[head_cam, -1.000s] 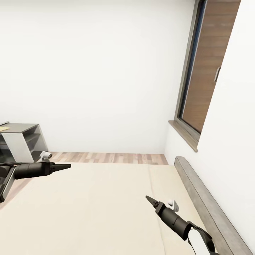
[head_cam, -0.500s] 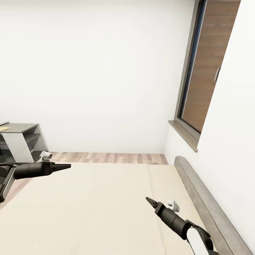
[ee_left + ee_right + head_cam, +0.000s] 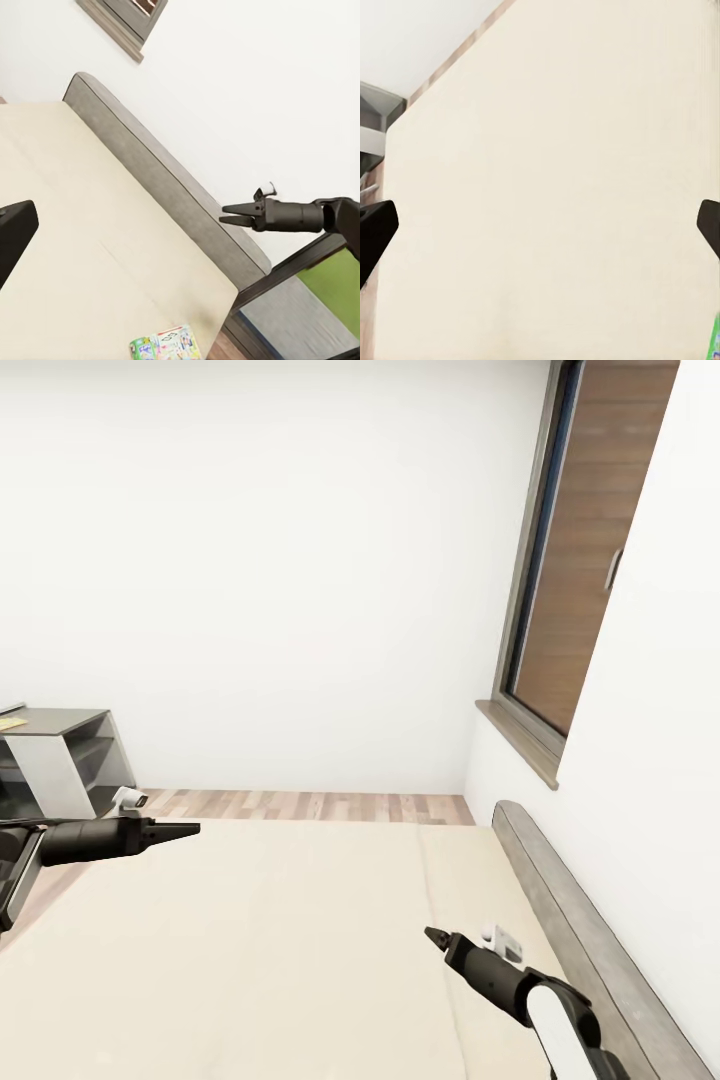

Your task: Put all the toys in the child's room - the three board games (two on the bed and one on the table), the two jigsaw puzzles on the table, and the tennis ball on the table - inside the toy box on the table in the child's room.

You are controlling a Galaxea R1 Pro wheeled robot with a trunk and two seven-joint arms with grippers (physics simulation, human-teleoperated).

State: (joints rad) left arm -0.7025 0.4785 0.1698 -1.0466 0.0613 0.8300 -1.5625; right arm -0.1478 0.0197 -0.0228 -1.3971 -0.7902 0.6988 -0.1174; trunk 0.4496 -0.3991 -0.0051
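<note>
One board game (image 3: pixel 165 346) lies flat at lower centre on the bed (image 3: pixel 90 247): light, stiff, thin; pinch an edge; left jaws' state unclear, right jaws wide

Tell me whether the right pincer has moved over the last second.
Yes. The right pincer has drawn back toward the robot and slightly nearer the grey headboard, judged in the head view.

No words or numbers can be read anywhere — the board game (image 3: pixel 166 346) on the bed (image 3: pixel 82 247) carries busy print, too small to make out.
</note>
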